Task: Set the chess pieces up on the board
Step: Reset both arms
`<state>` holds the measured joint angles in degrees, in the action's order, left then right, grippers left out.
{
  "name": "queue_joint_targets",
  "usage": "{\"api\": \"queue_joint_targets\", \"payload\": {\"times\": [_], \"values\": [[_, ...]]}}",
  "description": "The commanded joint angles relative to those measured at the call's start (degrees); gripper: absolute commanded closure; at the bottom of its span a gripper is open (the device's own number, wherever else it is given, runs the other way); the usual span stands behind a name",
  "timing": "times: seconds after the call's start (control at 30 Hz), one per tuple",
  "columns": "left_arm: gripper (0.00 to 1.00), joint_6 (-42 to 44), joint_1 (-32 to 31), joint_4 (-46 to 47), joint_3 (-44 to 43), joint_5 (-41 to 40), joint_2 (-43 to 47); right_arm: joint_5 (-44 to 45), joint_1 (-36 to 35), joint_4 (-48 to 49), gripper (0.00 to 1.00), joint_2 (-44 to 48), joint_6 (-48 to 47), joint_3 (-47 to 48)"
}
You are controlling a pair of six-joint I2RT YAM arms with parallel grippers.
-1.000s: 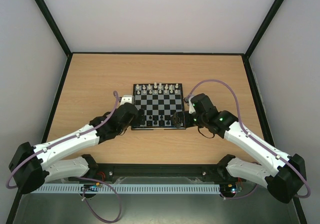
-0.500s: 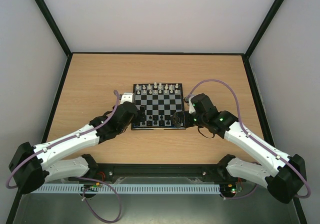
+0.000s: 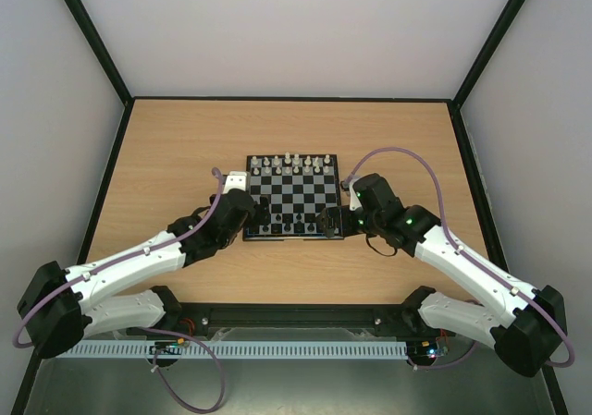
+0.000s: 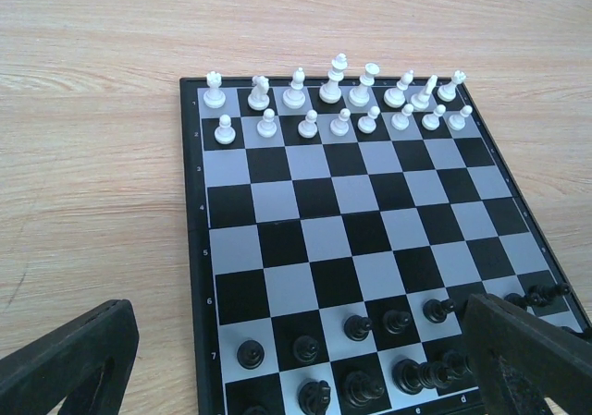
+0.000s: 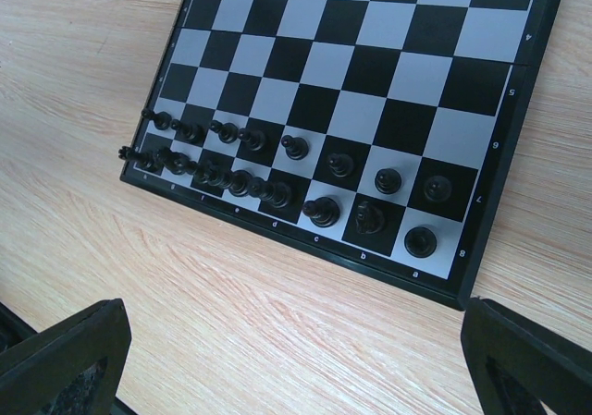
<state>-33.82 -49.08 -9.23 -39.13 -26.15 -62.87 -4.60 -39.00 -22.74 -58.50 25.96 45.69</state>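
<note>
The board [image 3: 294, 193] lies in the middle of the table. The black chess pieces [image 3: 294, 224] stand in two rows on its near edge, and show in the left wrist view [image 4: 357, 326] and the right wrist view [image 5: 323, 212]. My left gripper [image 3: 263, 219] is open and empty over the board's near left corner; in its own view [image 4: 296, 378] the fingers [image 4: 69, 364] straddle the black rows. My right gripper [image 3: 329, 221] is open and empty at the near right corner. In its own view [image 5: 296, 369] it hangs over bare wood in front of the board [image 5: 370, 68].
White pieces [image 3: 291, 164] stand in two rows on the board's far edge, also in the left wrist view [image 4: 331, 90]. Wooden table [image 3: 185, 147] surrounds the board, with dark-framed walls at its back and sides.
My left gripper has edged slightly toward the board's near left corner. The right arm and the pieces have not moved.
</note>
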Motion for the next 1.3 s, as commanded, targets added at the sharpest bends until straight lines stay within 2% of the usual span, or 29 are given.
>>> {"api": "queue_joint_targets", "payload": {"times": [0.0,0.67,0.9,1.03,1.27], "values": [[0.01,0.9,0.3,1.8,0.7,-0.5,-0.1,0.6,0.1,-0.2,0.01,0.6,-0.1,-0.6],[0.01,0.1,0.4,1.2,1.0,0.4,0.5,-0.3,0.1,0.2,0.01,1.9,-0.2,-0.9],[0.01,-2.3,0.4,-1.0,2.4,0.7,4.6,-2.0,0.0,0.9,0.01,4.0,-0.4,-1.3],[0.01,-4.7,0.4,-2.8,4.7,-1.6,7.3,-2.1,0.1,1.4,0.01,4.5,-0.5,-1.6],[0.01,-6.4,0.4,-4.6,5.7,-2.5,8.2,-2.0,0.0,2.8,0.01,4.7,-0.8,-2.5]]}}
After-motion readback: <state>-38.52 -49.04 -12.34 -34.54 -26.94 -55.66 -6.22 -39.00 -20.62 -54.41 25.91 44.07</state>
